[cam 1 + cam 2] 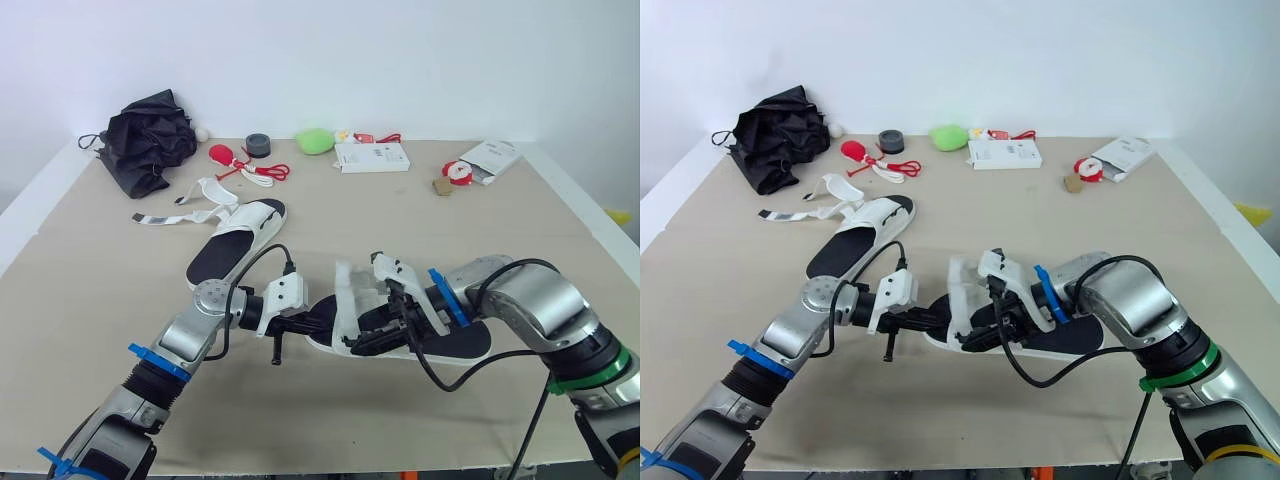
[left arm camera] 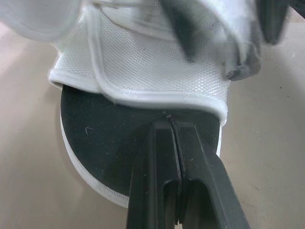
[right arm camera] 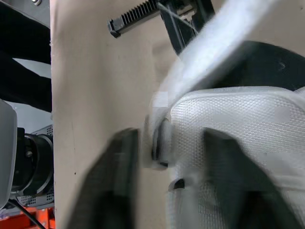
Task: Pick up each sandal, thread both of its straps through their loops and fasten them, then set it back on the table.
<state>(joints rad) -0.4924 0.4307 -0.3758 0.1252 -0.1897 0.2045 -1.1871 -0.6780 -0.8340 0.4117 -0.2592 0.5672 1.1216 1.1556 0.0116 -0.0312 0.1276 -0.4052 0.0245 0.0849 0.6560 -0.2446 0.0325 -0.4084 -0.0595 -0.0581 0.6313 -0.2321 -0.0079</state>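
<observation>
A white sandal with a black insole (image 1: 455, 340) lies at the table's front centre, its mesh strap (image 1: 348, 300) standing up over the toe. My left gripper (image 2: 170, 119) is shut, its tips resting on the toe's insole (image 2: 109, 148) right at the strap's edge (image 2: 157, 98). My right gripper (image 3: 171, 176) is open at the strap's side, with its fingers (image 3: 119, 176) straddling the strap's loop (image 3: 159, 143) and mesh (image 3: 228, 119). The second sandal (image 1: 235, 245) lies behind to the left, its straps (image 1: 185, 215) loose and spread on the table.
Along the table's back edge lie a crumpled black umbrella (image 1: 150, 140), red cords (image 1: 255, 170), a dark tape roll (image 1: 259, 146), a green object (image 1: 315, 140), a white box (image 1: 372, 156) and a white packet (image 1: 490, 160). Bare tabletop (image 1: 120, 290) lies at the left.
</observation>
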